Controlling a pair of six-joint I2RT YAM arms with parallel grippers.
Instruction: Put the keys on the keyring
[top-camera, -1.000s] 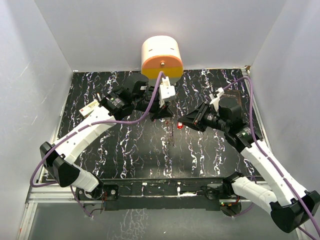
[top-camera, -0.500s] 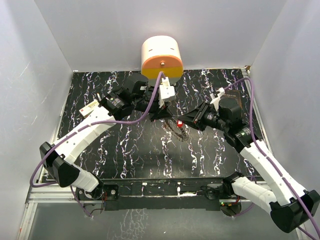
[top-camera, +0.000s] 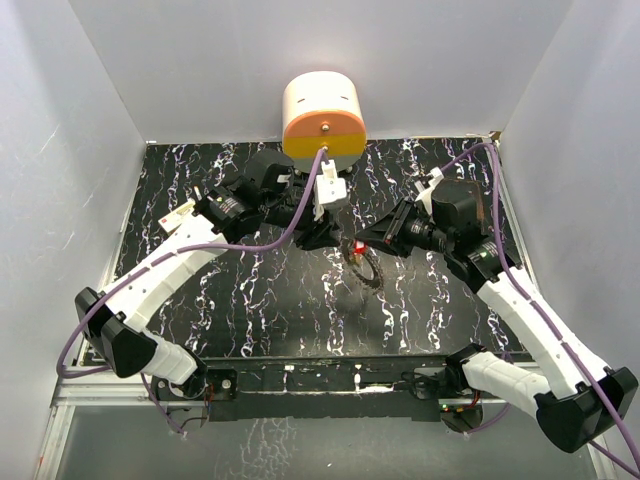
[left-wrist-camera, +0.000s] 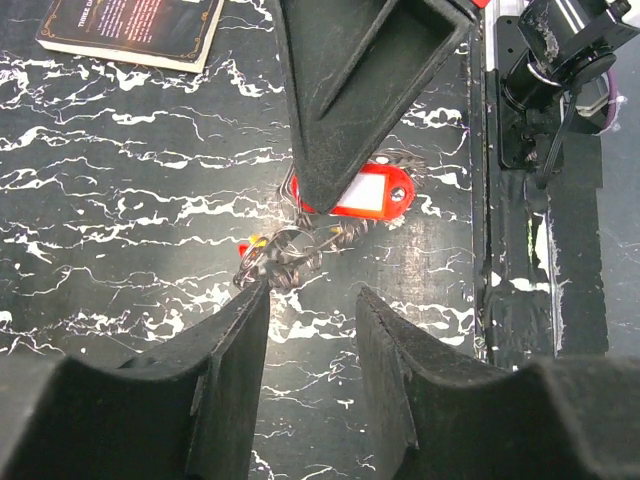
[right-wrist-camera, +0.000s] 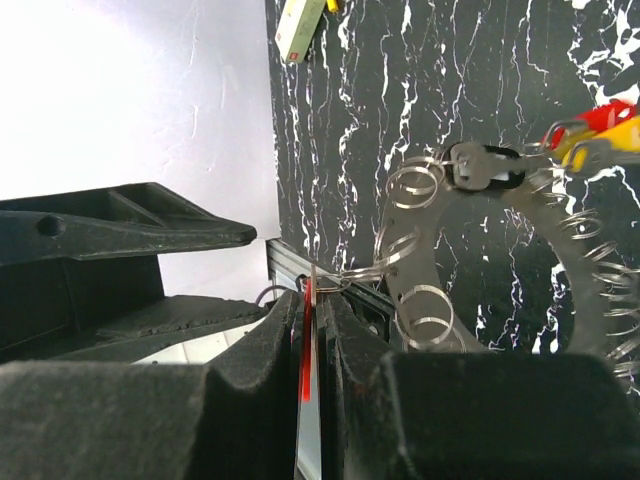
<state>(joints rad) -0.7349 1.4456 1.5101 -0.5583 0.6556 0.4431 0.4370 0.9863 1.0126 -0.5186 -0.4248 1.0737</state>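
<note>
The right gripper (right-wrist-camera: 312, 305) is clenched on a thin red tag (right-wrist-camera: 306, 365) that points forward along its fingers, the keyring (right-wrist-camera: 565, 240) lies just ahead to its right, and the released left gripper (left-wrist-camera: 312, 295) hovers nearer to it.

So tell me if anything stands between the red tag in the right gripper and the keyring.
Nothing visible does. The red tag, pinched in the right gripper, has its wire loop right at the keyring rim. The open left gripper is not between them.
</note>
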